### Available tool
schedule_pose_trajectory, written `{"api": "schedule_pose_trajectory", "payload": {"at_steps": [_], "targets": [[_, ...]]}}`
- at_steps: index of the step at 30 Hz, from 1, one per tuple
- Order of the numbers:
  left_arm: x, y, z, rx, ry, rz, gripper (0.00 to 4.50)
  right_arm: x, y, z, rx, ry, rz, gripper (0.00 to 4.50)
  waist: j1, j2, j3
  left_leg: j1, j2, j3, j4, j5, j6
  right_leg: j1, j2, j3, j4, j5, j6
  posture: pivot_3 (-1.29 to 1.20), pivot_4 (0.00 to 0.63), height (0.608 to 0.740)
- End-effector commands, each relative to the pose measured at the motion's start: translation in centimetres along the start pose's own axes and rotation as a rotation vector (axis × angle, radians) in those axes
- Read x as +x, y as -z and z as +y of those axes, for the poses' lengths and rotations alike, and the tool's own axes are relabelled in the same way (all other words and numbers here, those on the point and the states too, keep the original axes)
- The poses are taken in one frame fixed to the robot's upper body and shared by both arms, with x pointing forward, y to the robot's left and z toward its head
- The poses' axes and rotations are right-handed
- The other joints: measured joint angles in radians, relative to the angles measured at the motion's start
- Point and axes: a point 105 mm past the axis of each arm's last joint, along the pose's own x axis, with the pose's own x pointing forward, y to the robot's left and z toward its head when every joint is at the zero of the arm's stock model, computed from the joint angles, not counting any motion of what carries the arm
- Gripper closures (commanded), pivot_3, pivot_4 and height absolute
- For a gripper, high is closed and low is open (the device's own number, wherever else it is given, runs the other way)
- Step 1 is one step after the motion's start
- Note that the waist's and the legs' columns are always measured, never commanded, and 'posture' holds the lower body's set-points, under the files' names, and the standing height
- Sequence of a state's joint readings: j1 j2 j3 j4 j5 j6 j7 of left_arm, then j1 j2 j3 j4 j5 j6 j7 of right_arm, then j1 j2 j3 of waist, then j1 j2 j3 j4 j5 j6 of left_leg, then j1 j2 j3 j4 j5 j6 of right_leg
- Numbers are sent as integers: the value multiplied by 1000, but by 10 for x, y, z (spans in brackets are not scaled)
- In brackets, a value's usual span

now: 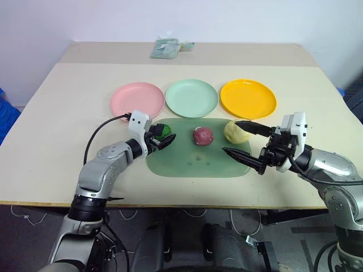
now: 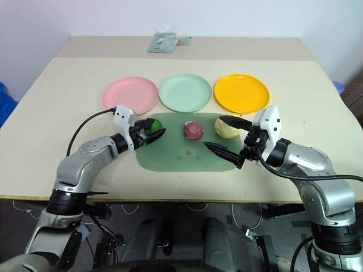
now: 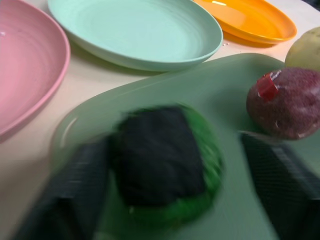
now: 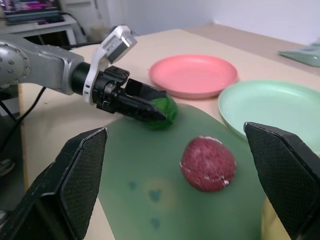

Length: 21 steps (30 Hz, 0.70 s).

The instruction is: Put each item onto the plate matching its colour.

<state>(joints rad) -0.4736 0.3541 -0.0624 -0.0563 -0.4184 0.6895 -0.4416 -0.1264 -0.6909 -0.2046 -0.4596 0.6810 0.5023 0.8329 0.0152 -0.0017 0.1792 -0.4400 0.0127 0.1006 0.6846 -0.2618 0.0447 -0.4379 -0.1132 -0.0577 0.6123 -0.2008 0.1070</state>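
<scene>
The dark green ball (image 1: 165,131) with its black patch lies at the left end of the green mat (image 1: 193,163). My left gripper (image 1: 163,136) is open, one finger on each side of the ball; in the left wrist view a gap shows beside the ball (image 3: 165,165). The maroon ball (image 1: 202,136) sits mid-mat. At the mat's right end lies the pale yellow lump (image 1: 236,132), with my right gripper (image 1: 231,136) open wide around its near side, holding nothing. Behind the mat stand the pink plate (image 1: 137,98), mint green plate (image 1: 191,97) and orange-yellow plate (image 1: 248,98), all bare.
A small greenish packet (image 1: 167,47) lies at the table's far edge. The table's front edge runs just below both arms. A black cable (image 1: 99,131) loops from the left wrist over the tabletop.
</scene>
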Motion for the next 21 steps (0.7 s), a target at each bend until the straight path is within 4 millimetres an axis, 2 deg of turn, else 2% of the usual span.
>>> {"api": "schedule_pose_trajectory", "payload": {"at_steps": [1, 3, 5, 9, 11, 13, 16, 19, 21], "targets": [[5, -22, 5, 55, -29, -52, 2310, -5, -15, 1, -61, 30, -44, 0, 0, 0, 0, 0, 0, 0, 0, 0, 0, 0, 0, 0, 0, 0, 0, 0, 150, 740], [10, -32, 11, 57, -54, -78, 2310, -7, -16, 1, -65, 47, -47, 0, 0, 0, 0, 0, 0, 0, 0, 0, 0, 0, 0, 0, 0, 0, 0, 0, 150, 740], [23, -51, 23, 58, -106, -118, 2310, -9, -18, -2, -69, 73, -56, 0, 8, -1, 1, 0, 0, 0, 0, 0, 0, 0, 0, 0, 0, 0, 0, 0, 150, 740], [60, -95, 35, 45, -128, -186, 2310, -10, -23, -9, -96, 124, -71, 0, 27, -3, 1, -1, -1, 0, 2, 0, 0, 1, 0, 0, 0, 0, 0, 0, 150, 740], [78, -105, 36, 65, -145, -188, 2310, -9, -25, -15, -107, 152, -79, 0, 26, -3, 1, -2, -3, -1, 3, 0, 2, 1, 0, -1, -1, 0, 0, 0, 150, 740], [94, -113, 28, 81, -146, -182, 2310, -8, -26, -21, -118, 181, -82, 0, 25, -3, 1, -2, -4, 0, 3, -2, 4, 1, 0, -1, -2, 0, 1, 0, 150, 740], [107, -109, 18, 89, -138, -156, 2310, -6, -25, -27, -126, 208, -86, 0, 24, -3, 2, -2, -5, 1, 3, -2, 5, 1, -2, -1, -3, 1, 3, 0, 150, 740], [114, -93, 11, 119, -129, -97, 1384, -1, -26, -33, -135, 232, -96, 0, 18, -4, 2, -2, -5, 1, 3, -2, 5, 1, -2, -1, -3, 1, 4, 0, 150, 740], [118, -92, 4, 119, -113, -101, 508, 4, -27, -36, -139, 250, -109, 0, 17, -5, 3, -2, -5, 1, 3, -2, 4, 0, -2, -1, -2, 2, 5, 0, 150, 740]]}}
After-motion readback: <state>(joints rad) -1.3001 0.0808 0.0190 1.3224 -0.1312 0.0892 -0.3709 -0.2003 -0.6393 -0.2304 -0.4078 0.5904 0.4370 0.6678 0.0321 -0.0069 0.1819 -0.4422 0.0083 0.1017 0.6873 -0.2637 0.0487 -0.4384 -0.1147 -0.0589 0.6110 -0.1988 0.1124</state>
